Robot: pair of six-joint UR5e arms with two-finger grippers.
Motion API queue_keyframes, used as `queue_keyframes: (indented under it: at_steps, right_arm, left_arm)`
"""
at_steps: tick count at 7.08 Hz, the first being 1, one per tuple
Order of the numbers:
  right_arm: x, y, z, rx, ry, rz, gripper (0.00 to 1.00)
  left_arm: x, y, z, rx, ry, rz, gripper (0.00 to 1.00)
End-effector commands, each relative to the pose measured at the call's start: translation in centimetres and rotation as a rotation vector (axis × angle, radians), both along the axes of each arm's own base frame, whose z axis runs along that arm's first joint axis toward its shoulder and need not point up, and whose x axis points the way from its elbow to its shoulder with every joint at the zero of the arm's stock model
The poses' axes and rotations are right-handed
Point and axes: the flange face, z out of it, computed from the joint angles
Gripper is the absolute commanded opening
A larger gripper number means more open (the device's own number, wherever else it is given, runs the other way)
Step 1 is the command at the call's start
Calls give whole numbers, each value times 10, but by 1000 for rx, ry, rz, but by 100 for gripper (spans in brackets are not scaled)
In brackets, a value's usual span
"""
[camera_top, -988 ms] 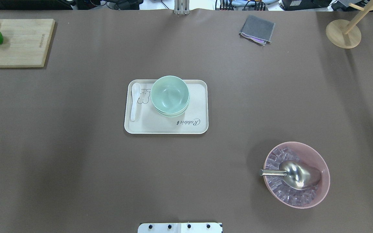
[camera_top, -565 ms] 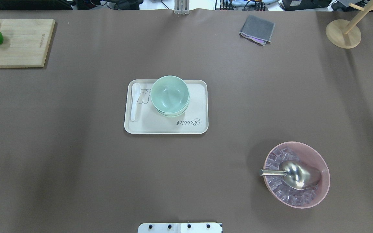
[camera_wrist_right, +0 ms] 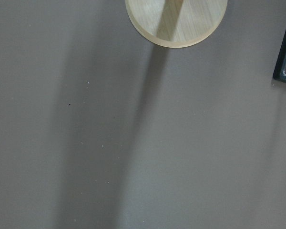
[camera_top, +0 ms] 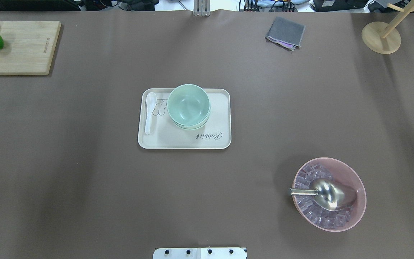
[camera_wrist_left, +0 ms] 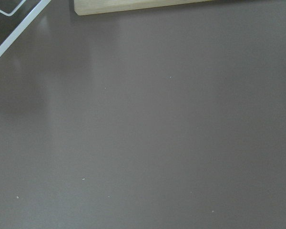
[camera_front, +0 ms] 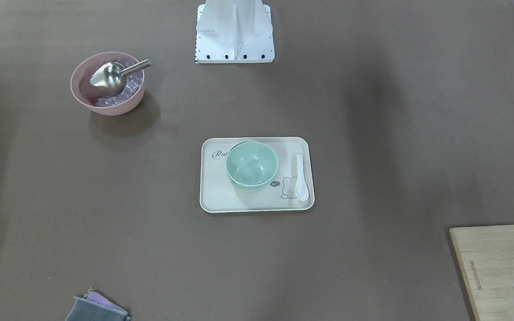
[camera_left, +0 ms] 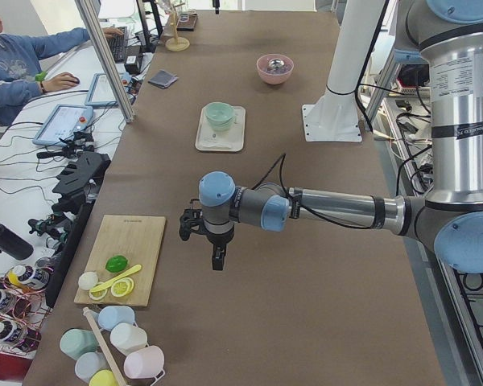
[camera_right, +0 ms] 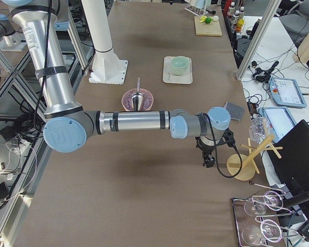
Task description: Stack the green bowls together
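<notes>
Bowls (camera_top: 188, 104): round, matte mint-green, nested | tray (camera_top: 178, 139): cream, smooth, rounded rectangle

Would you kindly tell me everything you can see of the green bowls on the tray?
The green bowls are pale mint, matte, plastic-looking, smooth-rimmed and empty on top. They sit nested upright in one stack, lower rims peeking out slightly, on the beige tray, beside but apart from the white spoon.

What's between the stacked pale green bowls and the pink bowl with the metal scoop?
Overhead view: only the beige tray and bare brown tabletop separate green bowls from the pink bowl.
</notes>
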Motion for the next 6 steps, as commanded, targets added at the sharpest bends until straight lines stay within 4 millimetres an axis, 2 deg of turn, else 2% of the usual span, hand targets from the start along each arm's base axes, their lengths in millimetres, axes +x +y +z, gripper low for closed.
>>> queue_keyframes:
  at_steps: [1, 3, 6]
  right_arm:
    - [-1, 5, 4, -11, -32, -2, 100]
    - [-1, 5, 2, -6, -31, -2, 100]
    - [-1, 6, 5, -7, -30, -1, 100]
  left_arm:
    - [0, 1, -13, 40, 9, 20, 99]
    - [-1, 2, -3, 97, -8, 99, 99]
    - [0, 4, -2, 114, -5, 124, 99]
